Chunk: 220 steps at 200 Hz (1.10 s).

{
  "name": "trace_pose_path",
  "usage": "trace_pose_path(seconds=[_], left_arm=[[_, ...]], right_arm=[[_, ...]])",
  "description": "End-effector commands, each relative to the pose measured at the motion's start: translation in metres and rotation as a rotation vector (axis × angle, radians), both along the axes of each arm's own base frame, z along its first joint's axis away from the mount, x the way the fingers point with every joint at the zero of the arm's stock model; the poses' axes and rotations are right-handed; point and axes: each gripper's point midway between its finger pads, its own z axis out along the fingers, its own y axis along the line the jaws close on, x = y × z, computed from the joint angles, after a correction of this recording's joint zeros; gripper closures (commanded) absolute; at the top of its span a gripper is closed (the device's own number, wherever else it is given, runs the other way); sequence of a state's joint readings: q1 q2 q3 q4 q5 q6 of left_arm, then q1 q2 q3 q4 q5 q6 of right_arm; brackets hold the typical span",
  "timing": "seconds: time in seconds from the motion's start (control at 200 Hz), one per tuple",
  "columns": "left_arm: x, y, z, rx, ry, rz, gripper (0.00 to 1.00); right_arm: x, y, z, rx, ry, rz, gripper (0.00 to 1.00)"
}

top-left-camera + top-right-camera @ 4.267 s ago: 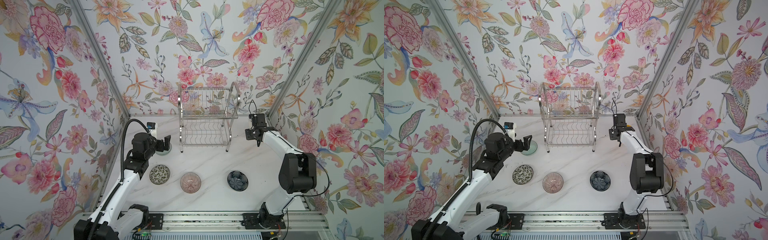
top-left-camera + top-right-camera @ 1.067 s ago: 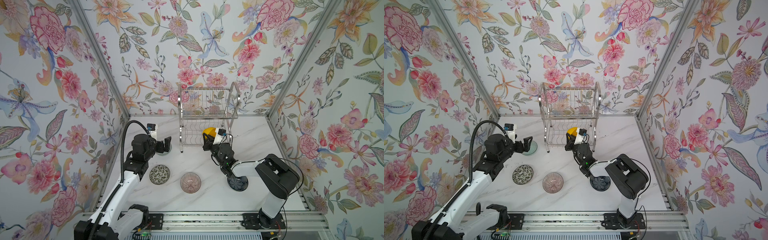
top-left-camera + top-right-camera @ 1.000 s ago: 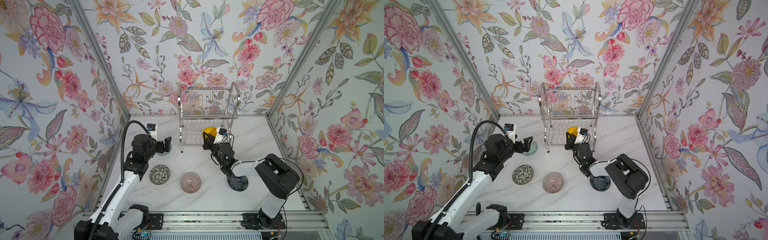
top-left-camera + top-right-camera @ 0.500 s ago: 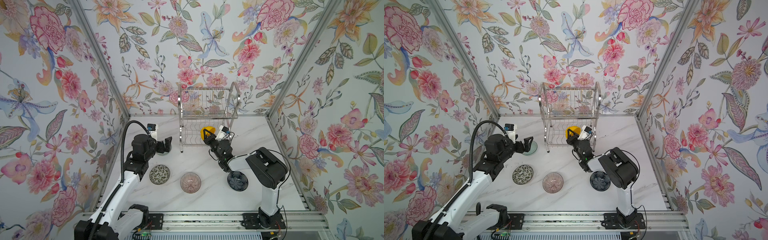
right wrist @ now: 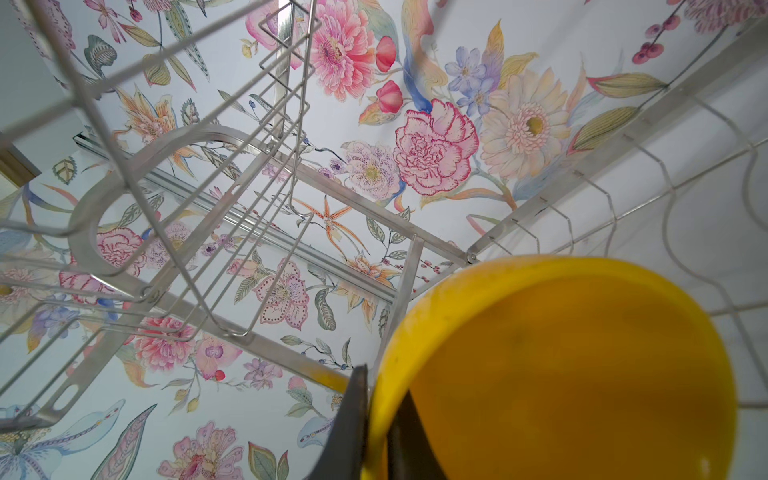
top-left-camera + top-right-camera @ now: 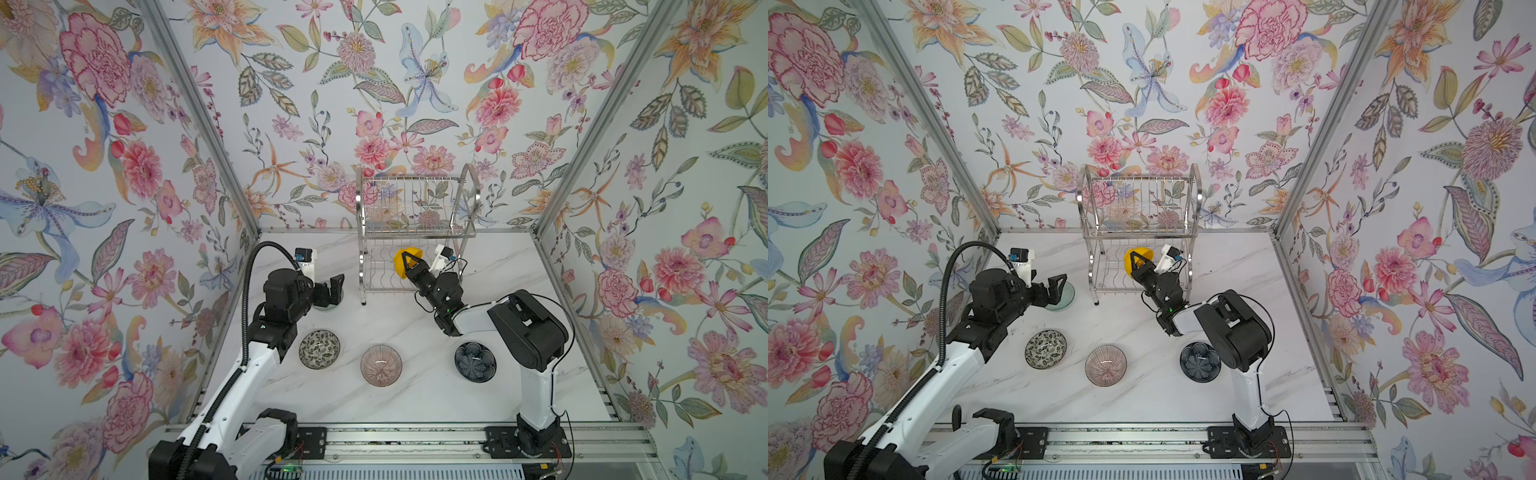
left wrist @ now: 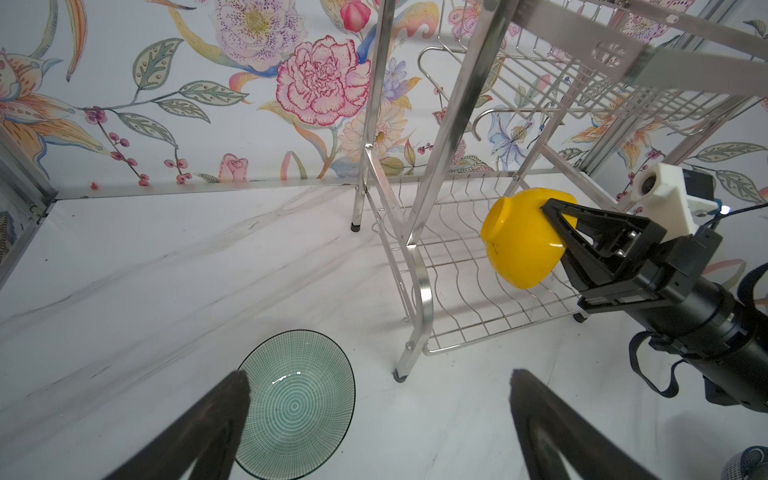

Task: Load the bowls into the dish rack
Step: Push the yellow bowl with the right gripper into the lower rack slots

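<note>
At nine o'clock of the tabletop the left gripper hangs wide open over the pale green bowl. Toward seven sits the speckled bowl, at six the pink ribbed bowl. Up at twelve, the right gripper is clamped on the rim of the yellow bowl, tipped on edge in the lower tier of the dish rack — whether it touches the wires I cannot tell. At five lies the navy petal bowl. The yellow one seems light, stiff, glossy — likely slippery; its rim is the natural hold.
</note>
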<state>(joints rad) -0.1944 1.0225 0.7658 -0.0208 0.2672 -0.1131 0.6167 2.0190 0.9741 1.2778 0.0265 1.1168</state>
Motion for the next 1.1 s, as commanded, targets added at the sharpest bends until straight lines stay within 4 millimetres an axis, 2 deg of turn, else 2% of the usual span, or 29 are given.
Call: trace_pose_path(seconds=[0.0, 0.305, 0.43, 0.555, 0.566, 0.586, 1.096], left_arm=[[0.000, 0.000, -0.002, -0.018, -0.002, -0.007, 0.01], [0.001, -0.003, -0.004, -0.020, 0.011, -0.021, 0.01], [-0.001, -0.006, -0.004, -0.012, 0.015, -0.045, 0.01], [-0.002, -0.008, -0.005, -0.005, 0.017, -0.062, 0.02], [-0.002, -0.008, -0.004, -0.005, 0.017, -0.064, 0.02], [-0.002, -0.009, -0.005, -0.005, 0.018, -0.067, 0.02], [-0.001, -0.015, -0.008, -0.011, 0.033, -0.100, 0.03]], right_arm=[[0.006, 0.005, 0.023, 0.075, -0.045, 0.046, 0.89], [0.026, 0.027, 0.017, 0.114, 0.024, 0.175, 0.90], [0.032, 0.027, 0.018, 0.114, 0.029, 0.196, 0.90], [0.033, 0.042, 0.018, 0.134, 0.051, 0.272, 0.90], [0.041, 0.032, 0.018, 0.137, 0.051, 0.257, 0.90], [0.044, 0.030, 0.019, 0.143, 0.051, 0.260, 0.90], [0.057, 0.044, 0.017, 0.169, 0.078, 0.381, 0.90]])
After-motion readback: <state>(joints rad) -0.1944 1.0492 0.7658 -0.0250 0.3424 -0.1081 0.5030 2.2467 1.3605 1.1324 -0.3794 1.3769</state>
